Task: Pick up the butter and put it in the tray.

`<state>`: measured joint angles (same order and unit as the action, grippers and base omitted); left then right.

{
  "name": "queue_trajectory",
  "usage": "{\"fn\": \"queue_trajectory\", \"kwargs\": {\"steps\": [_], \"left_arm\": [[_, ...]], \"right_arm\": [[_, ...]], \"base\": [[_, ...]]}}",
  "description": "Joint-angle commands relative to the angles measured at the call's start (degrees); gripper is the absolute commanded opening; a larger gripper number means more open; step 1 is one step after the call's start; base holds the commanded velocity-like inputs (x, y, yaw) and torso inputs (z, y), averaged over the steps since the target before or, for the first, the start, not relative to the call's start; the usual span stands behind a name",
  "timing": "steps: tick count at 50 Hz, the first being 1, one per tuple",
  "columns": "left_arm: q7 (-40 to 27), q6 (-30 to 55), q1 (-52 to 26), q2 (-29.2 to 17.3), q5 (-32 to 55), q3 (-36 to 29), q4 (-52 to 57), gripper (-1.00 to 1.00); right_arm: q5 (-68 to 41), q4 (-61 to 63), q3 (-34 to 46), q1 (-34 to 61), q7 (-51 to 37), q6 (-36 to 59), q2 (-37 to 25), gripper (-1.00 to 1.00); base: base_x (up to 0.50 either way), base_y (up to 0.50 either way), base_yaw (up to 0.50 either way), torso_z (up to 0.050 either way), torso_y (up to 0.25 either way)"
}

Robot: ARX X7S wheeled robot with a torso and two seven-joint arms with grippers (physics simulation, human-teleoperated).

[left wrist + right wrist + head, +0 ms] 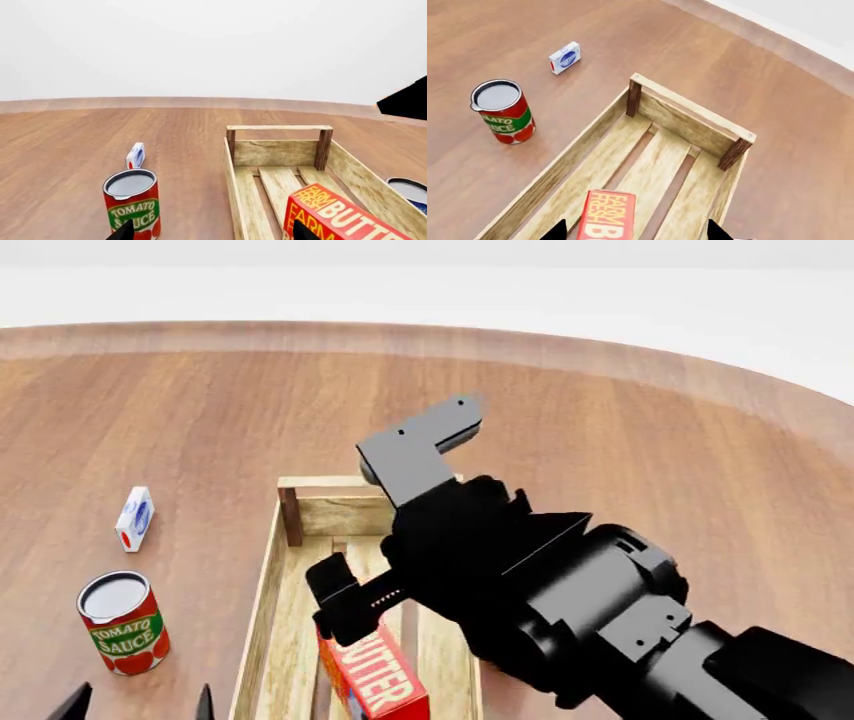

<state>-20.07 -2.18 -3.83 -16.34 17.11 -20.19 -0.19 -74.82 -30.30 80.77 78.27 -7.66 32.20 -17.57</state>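
The butter [607,216], a red-orange carton with yellow letters, rests inside the tray [684,117], tilted on its edge on the slats. It also shows in the head view [376,680] and the left wrist view [337,217]. My right gripper [637,232] is open just above it, a fingertip far out on each side, not touching. In the head view the right gripper [354,615] and arm hang over the tray [267,610] and hide much of it. My left gripper [213,235] is open and empty, low beside the tray [277,152]; its tips show in the head view [138,705].
A tomato sauce can [123,625] stands left of the tray, close to my left gripper. A small white-blue-red carton [134,518] lies beyond it. A blue-rimmed can [408,192] stands on the tray's other side. The round wooden table's edge [400,335] curves behind.
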Motion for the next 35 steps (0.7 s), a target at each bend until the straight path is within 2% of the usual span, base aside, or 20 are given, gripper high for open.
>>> {"fn": "queue_trajectory", "kwargs": {"steps": [1,2,4,6,8,22,35], "left_arm": [[-0.3,-0.1,0.4,-0.7,0.7,0.6,1.2,1.00],[-0.4,-0.3,0.7,-0.8,0.8,0.7,1.5,1.00],[-0.5,-0.5,1.1,-1.0,0.9,0.8,2.0,1.00],[-0.4,-1.3,1.7,-1.1,0.8,0.7,2.6,1.00],[-0.6,-1.4,2.1,-1.2,0.5,0.5,3.4,1.00],[-2.1,-1.3,2.8,-2.5,0.5,1.5,6.8,1.00],[-2.9,-3.4,4.0,-3.2,-0.9,1.8,8.5,1.00]], "right_arm": [[6.1,25.9,-8.4,-11.9,-19.4,-22.6,-15.4,1.00],[11.5,31.6,-9.2,-17.7,-24.9,-30.1,-18.8,1.00],[16.2,35.2,-9.8,-22.4,-29.0,-36.1,-21.2,1.00],[25.9,39.9,-10.4,-29.5,-37.0,-44.6,-24.9,1.00],[29.3,39.8,-11.3,-35.1,-39.8,-51.2,-26.7,1.00],[40.7,37.1,-13.6,-46.5,-47.9,-65.0,-28.7,1.00],[45.9,33.6,-12.3,-50.9,-50.4,-65.6,-26.3,1.00]], "base": [[0.00,0.00,0.00,0.000,0.000],[0.00,0.00,0.00,0.000,0.000],[0.00,0.00,0.00,0.000,0.000],[0.00,0.00,0.00,0.000,0.000],[0.00,0.00,0.00,0.000,0.000],[0.00,0.00,0.00,0.000,0.000],[0.00,0.00,0.00,0.000,0.000]]}}
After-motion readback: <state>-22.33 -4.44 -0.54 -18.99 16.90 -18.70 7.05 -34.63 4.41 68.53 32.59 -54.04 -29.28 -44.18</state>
